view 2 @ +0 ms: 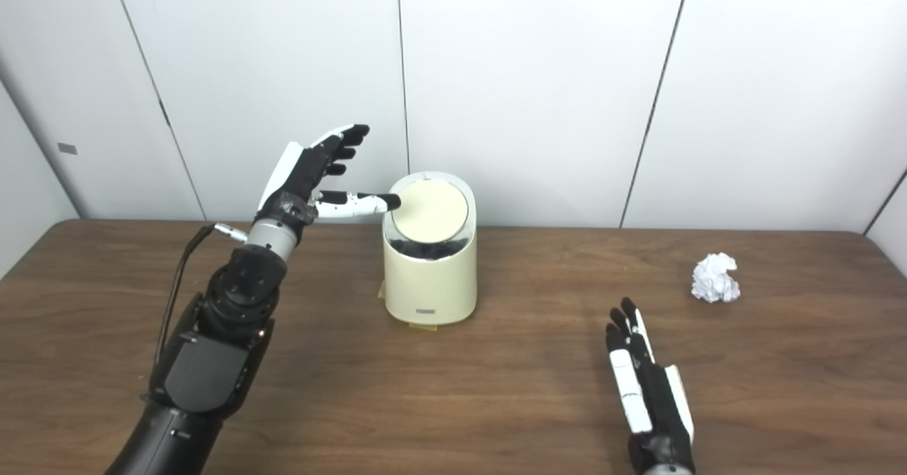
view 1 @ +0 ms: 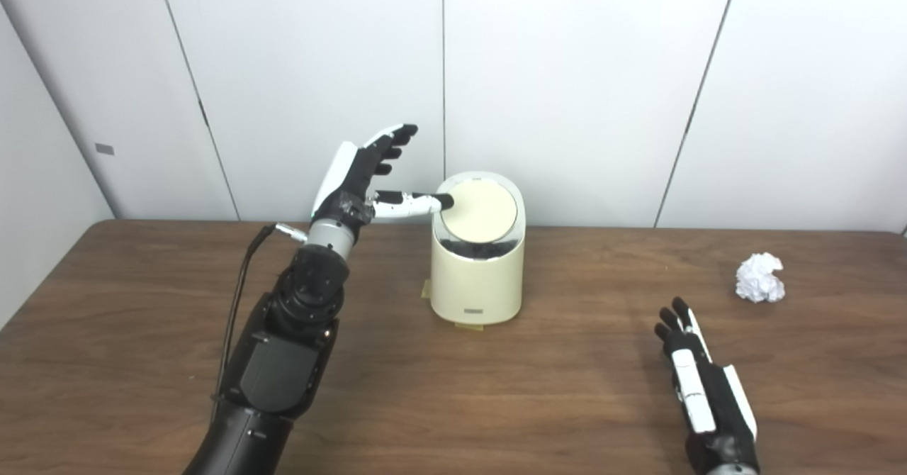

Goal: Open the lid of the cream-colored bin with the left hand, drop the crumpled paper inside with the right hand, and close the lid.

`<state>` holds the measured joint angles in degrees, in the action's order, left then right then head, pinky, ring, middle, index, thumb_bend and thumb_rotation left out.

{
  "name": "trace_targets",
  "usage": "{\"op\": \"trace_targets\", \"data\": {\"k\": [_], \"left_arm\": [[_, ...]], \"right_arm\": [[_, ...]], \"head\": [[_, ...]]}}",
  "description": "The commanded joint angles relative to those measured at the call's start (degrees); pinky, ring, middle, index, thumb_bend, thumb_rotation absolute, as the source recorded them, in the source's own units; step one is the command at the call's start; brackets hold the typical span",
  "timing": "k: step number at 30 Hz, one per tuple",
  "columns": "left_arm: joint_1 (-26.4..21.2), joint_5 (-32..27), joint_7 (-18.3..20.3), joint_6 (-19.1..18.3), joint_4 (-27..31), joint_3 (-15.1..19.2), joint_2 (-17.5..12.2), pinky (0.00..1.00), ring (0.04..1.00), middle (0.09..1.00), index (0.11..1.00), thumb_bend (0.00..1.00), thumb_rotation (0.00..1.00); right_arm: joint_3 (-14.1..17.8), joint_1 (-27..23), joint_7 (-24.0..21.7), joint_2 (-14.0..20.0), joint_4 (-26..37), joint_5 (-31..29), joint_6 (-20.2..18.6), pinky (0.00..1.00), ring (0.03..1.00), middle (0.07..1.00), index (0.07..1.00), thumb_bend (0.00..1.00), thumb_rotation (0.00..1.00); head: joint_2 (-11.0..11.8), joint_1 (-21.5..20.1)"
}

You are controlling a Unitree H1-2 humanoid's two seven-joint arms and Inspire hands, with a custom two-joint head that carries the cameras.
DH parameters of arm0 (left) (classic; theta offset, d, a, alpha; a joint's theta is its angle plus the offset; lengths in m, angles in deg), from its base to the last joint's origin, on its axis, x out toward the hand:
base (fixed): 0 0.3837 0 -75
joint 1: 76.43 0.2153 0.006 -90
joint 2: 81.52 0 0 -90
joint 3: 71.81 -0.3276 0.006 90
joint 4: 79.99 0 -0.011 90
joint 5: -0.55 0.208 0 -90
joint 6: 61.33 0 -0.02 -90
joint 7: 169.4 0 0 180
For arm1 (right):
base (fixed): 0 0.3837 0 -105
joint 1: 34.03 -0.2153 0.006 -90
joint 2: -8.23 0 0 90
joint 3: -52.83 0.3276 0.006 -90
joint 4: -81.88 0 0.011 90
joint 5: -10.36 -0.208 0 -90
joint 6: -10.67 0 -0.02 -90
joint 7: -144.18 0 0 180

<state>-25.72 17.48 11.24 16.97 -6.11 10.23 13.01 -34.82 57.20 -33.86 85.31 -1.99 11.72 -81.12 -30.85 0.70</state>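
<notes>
The cream-colored bin (view 1: 477, 276) stands on the wooden table (view 1: 142, 333) near its back middle. Its round lid (view 1: 483, 210) is tilted up toward me, and a shiny dark band shows below its front edge. My left hand (view 1: 361, 174) is raised left of the bin, open, fingers spread upward; its thumb tip is over the lid's left edge. The crumpled white paper (view 1: 760, 277) lies on the table at the right. My right hand (view 1: 698, 383) is held above the table at the front right, open and empty, well short of the paper.
White wall panels (view 1: 567, 71) stand right behind the table's back edge. A black cable (view 1: 237, 298) runs along my left forearm. Bare wood lies between the bin and the paper (view 2: 715, 278).
</notes>
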Motion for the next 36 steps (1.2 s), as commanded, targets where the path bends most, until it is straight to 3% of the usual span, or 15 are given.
{"op": "trace_targets", "data": {"k": [1,10,22,29,36], "left_arm": [[-5.13,1.50,-0.13,2.39,-0.55,-0.70,-0.36,0.83,0.887,0.917,0.920,0.95,0.13],[-7.91,1.51,0.80,2.87,-5.94,-2.01,0.14,0.79,0.890,0.918,0.926,0.93,0.11],[-7.39,2.99,2.19,4.12,-6.65,-3.21,-0.26,0.81,0.898,0.919,0.930,0.92,0.12],[-7.63,10.98,1.07,4.96,-6.79,-9.23,-2.22,0.78,0.885,0.907,0.917,0.96,0.01],[-7.69,17.73,-0.65,6.74,-7.32,-13.37,-3.91,0.78,0.894,0.913,0.912,0.93,0.00]], "right_arm": [[-0.13,-0.90,0.37,-0.45,0.75,0.27,2.11,0.99,0.942,0.961,0.995,0.58,0.91],[-0.42,-1.43,1.55,-1.22,0.80,2.17,0.27,0.99,0.936,0.957,0.989,0.62,0.94],[-1.05,-2.34,2.40,-1.66,-0.24,4.26,1.16,0.87,0.933,0.957,0.990,0.52,0.90],[-1.64,-1.92,2.64,-1.63,0.78,6.12,0.48,0.91,0.930,0.951,0.988,0.56,0.93],[-1.51,-1.78,2.82,-1.82,1.40,6.29,0.64,0.89,0.931,0.954,0.991,0.55,0.94]], "head": [[-0.08,-0.06],[-0.25,-0.44],[-0.29,-1.23],[-0.78,-1.60],[-1.44,-1.67]]}}
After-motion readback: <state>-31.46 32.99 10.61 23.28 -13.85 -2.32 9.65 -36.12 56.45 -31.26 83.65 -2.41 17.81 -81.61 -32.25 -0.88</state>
